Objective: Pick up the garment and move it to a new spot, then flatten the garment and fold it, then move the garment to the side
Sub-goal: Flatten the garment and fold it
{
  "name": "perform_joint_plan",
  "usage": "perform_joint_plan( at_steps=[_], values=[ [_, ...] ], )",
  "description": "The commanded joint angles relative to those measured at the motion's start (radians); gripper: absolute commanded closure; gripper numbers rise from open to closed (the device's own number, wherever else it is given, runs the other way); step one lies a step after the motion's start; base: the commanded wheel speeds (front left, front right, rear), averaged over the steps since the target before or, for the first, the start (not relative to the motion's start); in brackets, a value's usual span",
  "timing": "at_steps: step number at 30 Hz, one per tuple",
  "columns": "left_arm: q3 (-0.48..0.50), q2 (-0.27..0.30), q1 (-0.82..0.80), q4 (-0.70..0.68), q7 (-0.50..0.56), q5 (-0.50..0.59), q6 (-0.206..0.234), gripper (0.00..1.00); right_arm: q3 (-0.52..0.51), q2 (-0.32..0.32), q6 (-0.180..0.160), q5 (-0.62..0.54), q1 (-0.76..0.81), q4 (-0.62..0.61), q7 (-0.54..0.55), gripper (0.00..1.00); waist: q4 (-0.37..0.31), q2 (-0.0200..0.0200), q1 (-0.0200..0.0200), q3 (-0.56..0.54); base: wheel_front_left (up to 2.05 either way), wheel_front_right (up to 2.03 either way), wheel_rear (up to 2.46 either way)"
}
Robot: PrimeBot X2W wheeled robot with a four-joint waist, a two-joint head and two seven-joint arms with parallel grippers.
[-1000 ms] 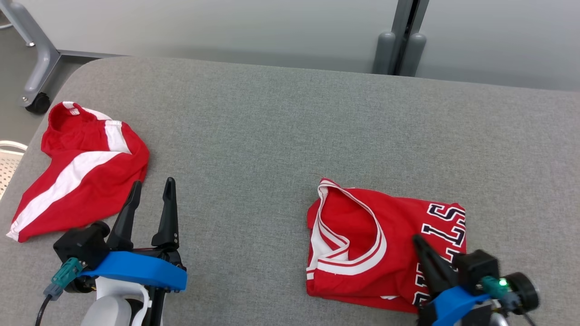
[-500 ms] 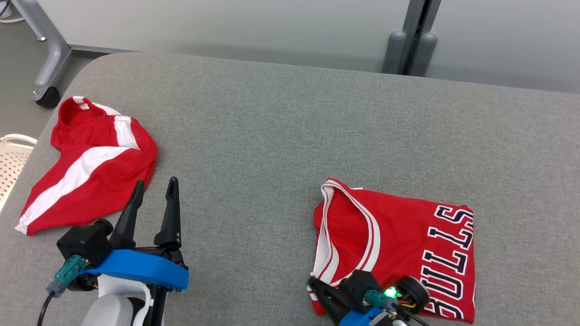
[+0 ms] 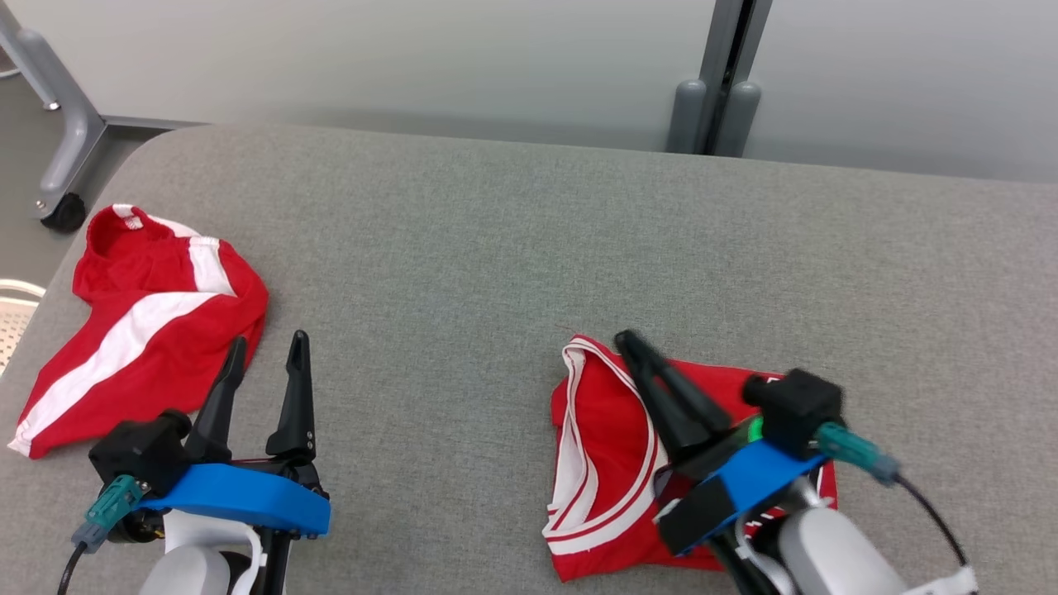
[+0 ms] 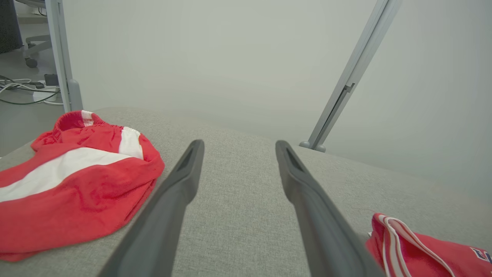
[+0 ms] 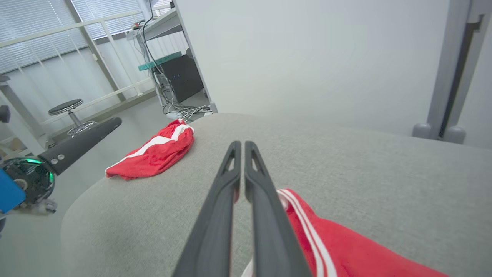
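The jaws of the right gripper point(image 3: 626, 339) are seen pressed together with nothing gripped. The folded red jersey point(image 3: 603, 463) is found directly beneath them on the grey bench point(image 3: 496, 248), with its white-striped collar edge just beside their tips. The jaws of the left gripper point(image 3: 268, 340) are spread wide and empty, and red shorts point(image 3: 140, 330) are seen just to their left.
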Motion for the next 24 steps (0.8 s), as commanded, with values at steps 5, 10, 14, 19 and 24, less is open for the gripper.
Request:
perform_joint_plan(
  at_steps=[5,10,14,19,24],
  values=[
    [0.017,0.014,0.043,-0.019,-0.016,-0.001,0.026,0.00,-0.275,-0.005,0.000,-0.113,0.111,-0.171,-0.026,0.00,-0.057,0.0000,0.0000,-0.058,0.00,0.00,0.00],
    [0.023,0.025,0.083,-0.037,-0.010,-0.006,0.044,0.00,-0.469,-0.004,0.000,-0.169,0.190,-0.250,-0.006,0.00,-0.098,0.0000,0.0000,-0.086,0.00,0.00,0.00],
    [0.022,0.028,0.116,-0.048,-0.004,-0.002,0.063,0.00,-0.543,-0.003,0.000,-0.194,0.227,-0.256,0.036,0.00,-0.128,0.0000,0.0000,-0.108,0.00,0.00,0.00],
    [0.027,0.034,0.163,-0.065,0.002,0.006,0.090,0.00,-0.573,-0.004,0.000,-0.202,0.232,-0.235,0.087,0.00,-0.161,0.0000,0.0000,-0.128,0.00,0.00,0.00],
    [0.030,0.043,0.195,-0.068,0.010,0.012,0.116,0.00,-0.588,-0.004,0.000,-0.203,0.238,-0.200,0.121,0.00,-0.172,0.0000,0.0000,-0.149,0.00,0.00,0.00]
  ],
)
